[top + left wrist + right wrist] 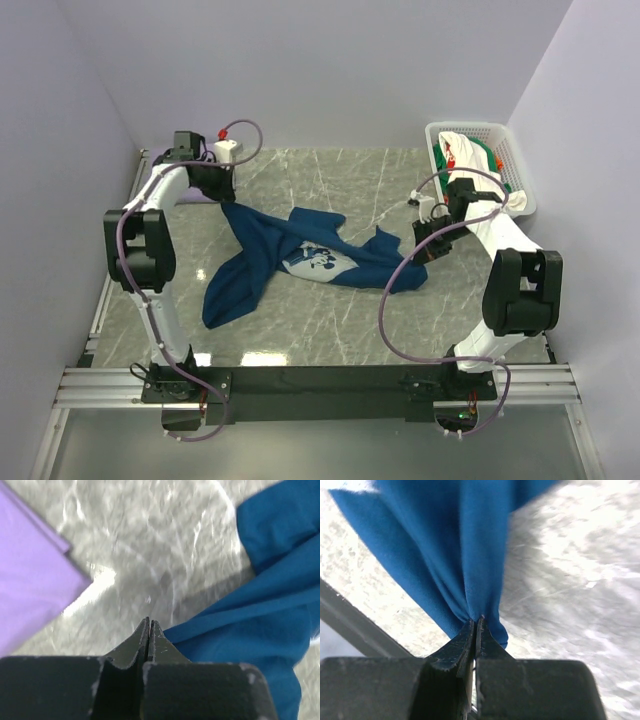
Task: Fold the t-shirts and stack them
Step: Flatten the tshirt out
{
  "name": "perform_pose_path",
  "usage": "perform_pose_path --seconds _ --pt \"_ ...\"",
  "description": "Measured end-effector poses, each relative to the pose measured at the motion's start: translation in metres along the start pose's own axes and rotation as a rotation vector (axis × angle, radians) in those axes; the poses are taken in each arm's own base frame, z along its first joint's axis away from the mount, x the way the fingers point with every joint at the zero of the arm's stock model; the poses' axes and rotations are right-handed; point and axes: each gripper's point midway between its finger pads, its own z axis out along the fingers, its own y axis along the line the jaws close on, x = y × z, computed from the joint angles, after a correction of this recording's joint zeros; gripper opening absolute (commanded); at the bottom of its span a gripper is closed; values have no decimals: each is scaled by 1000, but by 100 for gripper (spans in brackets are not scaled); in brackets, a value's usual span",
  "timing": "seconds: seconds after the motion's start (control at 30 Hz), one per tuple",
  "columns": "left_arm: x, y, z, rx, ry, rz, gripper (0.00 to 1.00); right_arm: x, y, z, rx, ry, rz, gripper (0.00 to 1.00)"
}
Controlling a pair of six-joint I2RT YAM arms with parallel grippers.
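Observation:
A navy-blue t-shirt (300, 258) with a white print lies crumpled on the marble table, stretched between both arms. My left gripper (224, 192) is at the shirt's far left corner. In the left wrist view its jaws (149, 621) are pressed together and taut blue folds (260, 625) run to the tips from the right. My right gripper (428, 243) is shut on the shirt's right corner, and the cloth (470, 545) hangs bunched from its tips (476, 620). White and green t-shirts with red bits (470, 158) lie in the basket.
A white lattice basket (470, 127) stands at the far right against the wall. The pale purple wall (30, 580) is close on the left of my left gripper. Silver rails run along the table's near edge (320, 378).

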Motion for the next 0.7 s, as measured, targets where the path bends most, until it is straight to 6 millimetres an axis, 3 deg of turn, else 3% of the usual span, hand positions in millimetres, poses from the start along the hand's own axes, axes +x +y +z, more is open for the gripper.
perform_pose_path --seconds 0.13,0.3,0.4,0.5,0.6,0.7 --pt "5 10 -31 23 -15 -37 1 -23 -11 -16 70 -41 -27 0" --pt "-43 22 -113 -39 -198 -5 1 -83 -26 -65 190 -209 -92 0" --pt "-74 4 -174 -79 -326 66 1 -115 -21 -105 250 -323 -154 0" --pt "-99 -24 -219 -108 -438 144 1 -131 -11 -140 318 -414 -201 0" --pt "-110 -40 -240 -131 -519 182 1 -140 -9 -165 400 -484 -214 0" --pt "-124 -30 -235 -132 -563 157 1 -162 -17 -184 455 -539 -205 0"
